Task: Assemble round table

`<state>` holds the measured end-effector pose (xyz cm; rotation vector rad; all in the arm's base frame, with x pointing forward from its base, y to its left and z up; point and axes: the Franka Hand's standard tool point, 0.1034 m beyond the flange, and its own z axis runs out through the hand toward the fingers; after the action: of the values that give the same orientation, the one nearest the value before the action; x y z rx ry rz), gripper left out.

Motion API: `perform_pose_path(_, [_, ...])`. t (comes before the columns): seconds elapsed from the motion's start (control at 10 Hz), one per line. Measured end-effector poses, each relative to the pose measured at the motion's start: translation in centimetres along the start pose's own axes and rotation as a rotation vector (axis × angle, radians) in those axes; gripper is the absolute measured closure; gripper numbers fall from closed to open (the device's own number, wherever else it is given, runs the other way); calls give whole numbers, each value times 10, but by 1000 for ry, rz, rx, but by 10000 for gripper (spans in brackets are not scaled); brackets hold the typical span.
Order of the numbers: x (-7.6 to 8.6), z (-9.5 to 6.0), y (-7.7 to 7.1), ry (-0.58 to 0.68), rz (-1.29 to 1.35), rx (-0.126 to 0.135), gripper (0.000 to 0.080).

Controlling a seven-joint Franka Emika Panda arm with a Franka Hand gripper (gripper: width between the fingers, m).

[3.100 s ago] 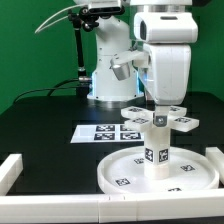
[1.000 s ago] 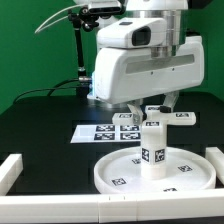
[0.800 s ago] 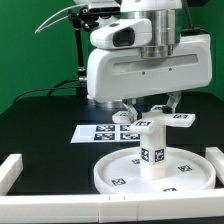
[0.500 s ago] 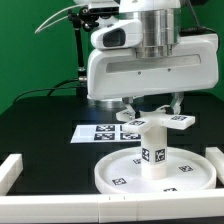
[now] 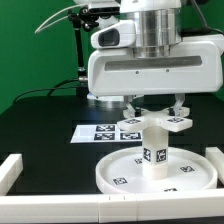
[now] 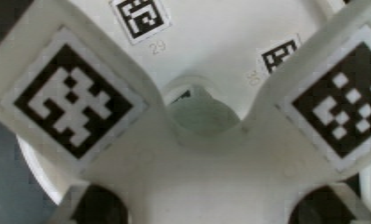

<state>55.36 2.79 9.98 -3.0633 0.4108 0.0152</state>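
The large round rimmed white plastic disc [image 5: 155, 171] lies on the black table [image 5: 45, 125] near the camera, toward the exterior view's right. The short thick white cylinder leg [image 5: 154, 148] stands upright at its centre. The white cross-shaped foot piece [image 5: 152, 123] sits level on top of the leg, its tagged arms [image 6: 72, 92] filling the wrist view. The gripper [image 5: 153, 107] hangs directly above, fingers [image 5: 131, 106] on either side of the foot piece; they pinch it. The marker board [image 5: 103, 132] lies farther back.
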Motion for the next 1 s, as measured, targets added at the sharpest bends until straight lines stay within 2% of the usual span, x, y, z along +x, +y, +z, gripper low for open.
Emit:
perform_pose_path(0.5, [-1, 0, -2, 2, 464, 41, 357])
perform_pose_path(1.0, [-1, 0, -3, -7, 818, 54, 357])
